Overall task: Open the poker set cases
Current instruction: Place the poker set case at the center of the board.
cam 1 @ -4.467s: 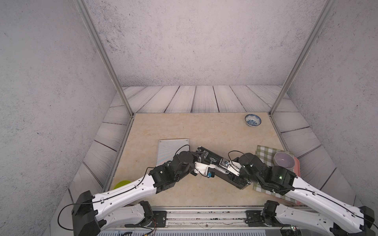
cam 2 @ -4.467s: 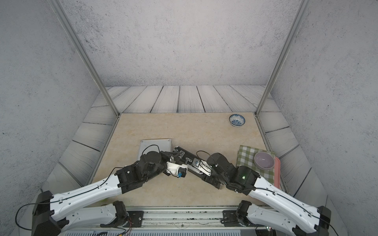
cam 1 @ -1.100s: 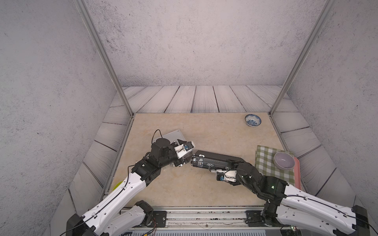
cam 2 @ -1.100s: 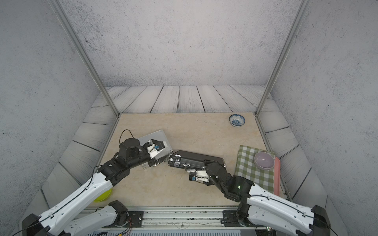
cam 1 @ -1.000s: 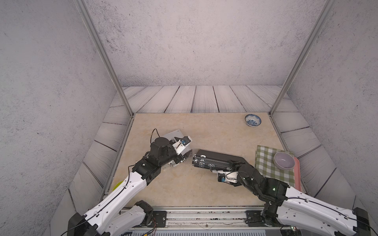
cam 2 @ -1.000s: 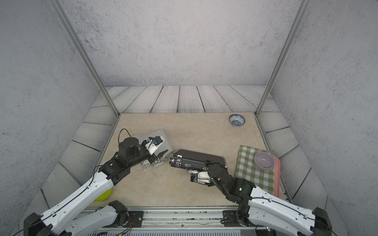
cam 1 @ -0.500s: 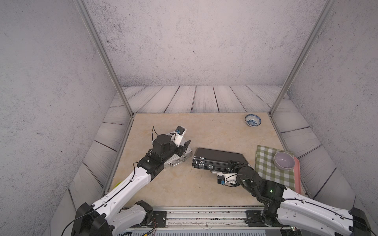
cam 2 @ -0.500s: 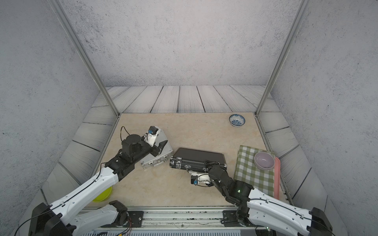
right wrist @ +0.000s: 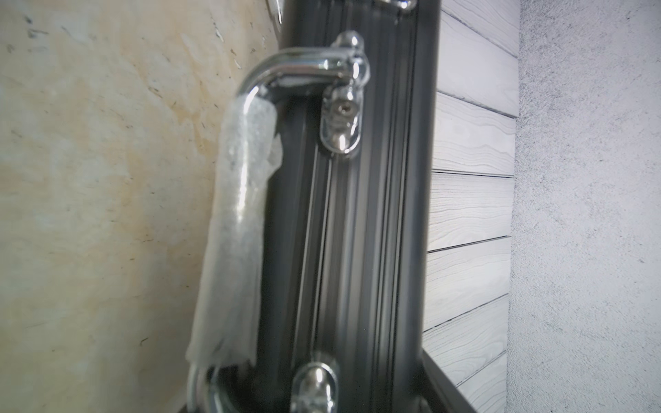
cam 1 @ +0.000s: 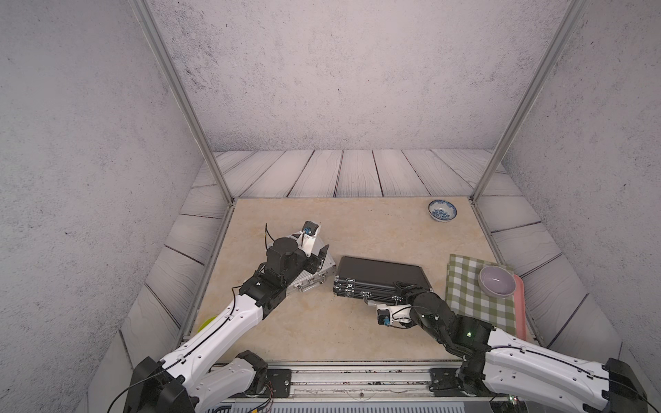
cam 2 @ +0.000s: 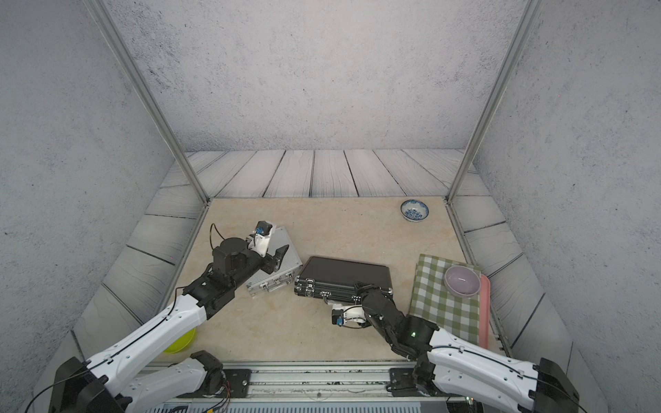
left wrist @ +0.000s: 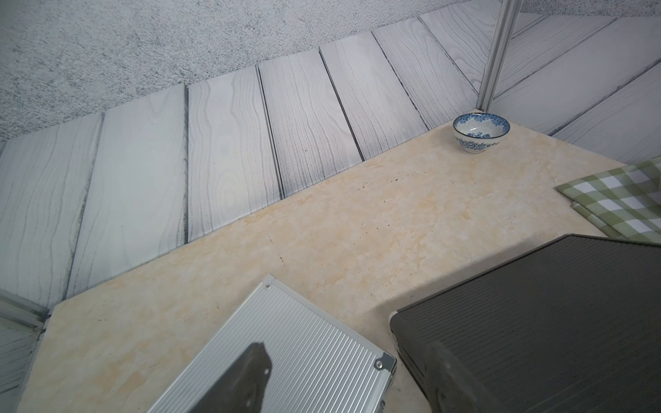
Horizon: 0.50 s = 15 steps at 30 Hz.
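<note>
The silver poker set case (cam 2: 286, 262) lies shut at the table's left, partly under my left arm. The larger black case (cam 1: 379, 273) lies shut beside it, chrome latches facing the front. My left gripper (left wrist: 346, 348) hovers open above the silver lid's corner and the gap between the cases; it shows too in a top view (cam 1: 320, 255). My right gripper (cam 1: 400, 288) sits at the black case's front edge by the plastic-wrapped chrome handle (right wrist: 236, 214). Its jaws stand apart, one low by the handle, one over the lid's edge.
A blue-patterned bowl (cam 1: 442, 210) stands at the far right corner. A green checked cloth (cam 1: 468, 296) with a purple bowl (cam 1: 497, 280) lies on a pink tray (cam 1: 519, 311) at the right. A yellow-green object (cam 2: 180, 341) sits under my left arm.
My left gripper has swung toward the far side. The black case now lies flatter with more lid showing. My right gripper has stayed at its front edge.
</note>
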Motion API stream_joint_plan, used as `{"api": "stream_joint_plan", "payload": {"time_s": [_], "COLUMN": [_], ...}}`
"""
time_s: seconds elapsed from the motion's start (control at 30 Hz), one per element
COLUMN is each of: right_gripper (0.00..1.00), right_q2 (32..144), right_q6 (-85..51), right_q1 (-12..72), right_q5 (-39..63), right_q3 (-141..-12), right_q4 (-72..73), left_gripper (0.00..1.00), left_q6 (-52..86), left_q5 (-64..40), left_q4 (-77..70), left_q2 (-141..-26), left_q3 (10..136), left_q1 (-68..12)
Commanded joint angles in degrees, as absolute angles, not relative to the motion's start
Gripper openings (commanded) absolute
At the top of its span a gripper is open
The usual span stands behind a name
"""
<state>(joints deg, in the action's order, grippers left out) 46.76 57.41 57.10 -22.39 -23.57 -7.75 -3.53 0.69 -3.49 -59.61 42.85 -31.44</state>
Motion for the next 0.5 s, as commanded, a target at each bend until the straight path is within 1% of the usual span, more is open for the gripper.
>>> {"api": "stream_joint_plan", "payload": {"time_s": [0.0,0.07,0.13,0.2,0.3,0.47], "right_gripper": [0.68,0.7,0.76,0.79,0.8,0.8], "right_q2": [51.1,50.4,49.6,49.2,48.5,47.0], "right_q6": [57.6,57.6,57.1,56.6,56.5,54.8], "right_q1": [55.7,54.9,54.6,54.6,54.6,54.6], "right_q5": [-15.6,-17.0,-16.7,-15.9,-16.8,-17.2], "right_q3": [-18.4,-18.5,-19.1,-20.1,-21.4,-24.4], "right_q4": [-33.3,-34.0,-35.0,-35.7,-36.3,-39.4], "left_gripper": [0.73,0.73,0.73,0.73,0.73,0.69], "left_q6": [-3.0,-2.7,-2.3,-1.6,0.4,5.3], "left_q5": [1.7,1.3,1.2,1.1,1.2,-0.1], "left_q4": [-3.3,-3.3,-3.2,-2.8,-1.7,3.3], "left_q2": [-57.9,-57.2,-56.8,-56.6,-56.3,-56.8], "left_q3": [42.4,42.3,42.2,42.3,42.6,44.0], "left_q1": [-30.9,-30.9,-31.0,-31.1,-31.2,-31.2]}}
